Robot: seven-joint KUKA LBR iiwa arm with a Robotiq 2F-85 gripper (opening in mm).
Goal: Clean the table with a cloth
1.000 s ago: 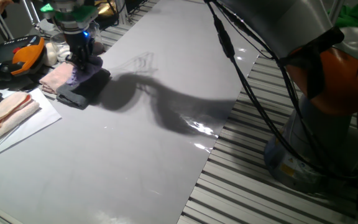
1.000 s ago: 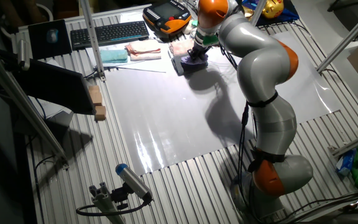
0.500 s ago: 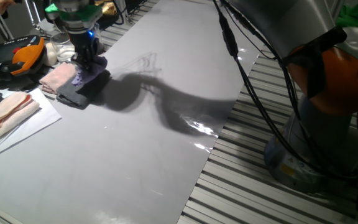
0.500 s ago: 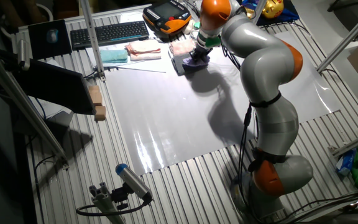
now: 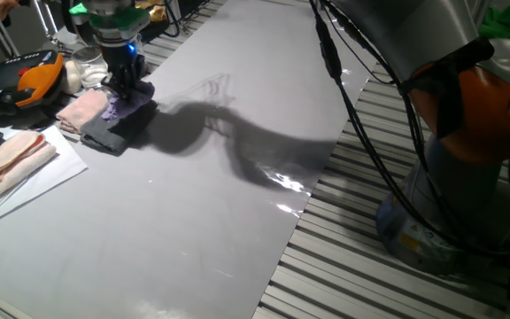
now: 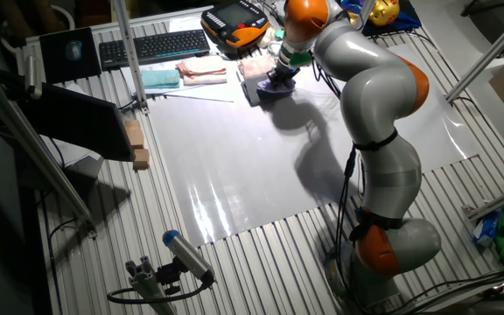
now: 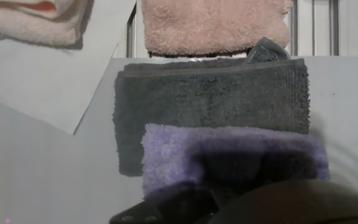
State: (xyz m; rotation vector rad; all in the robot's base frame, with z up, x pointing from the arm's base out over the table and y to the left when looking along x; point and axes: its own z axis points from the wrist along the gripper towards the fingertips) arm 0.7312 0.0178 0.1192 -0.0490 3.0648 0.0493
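Pincer point(image 5: 129, 87) holding cloth point(image 7: 229, 155) in the air above dark grey cloth point(image 7: 210, 93). Carry lavender layer alone, clearing tabletop point(image 5: 237, 204) neighbours.

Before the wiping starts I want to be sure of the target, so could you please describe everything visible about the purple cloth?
The purple cloth is small, lavender and fuzzy like terry. It hangs from the gripper above a folded dark grey cloth at the far edge of the table, with a pale pink cloth just beyond. The gripper holds it from above, its shadow across the middle; the fingers have closed on it.
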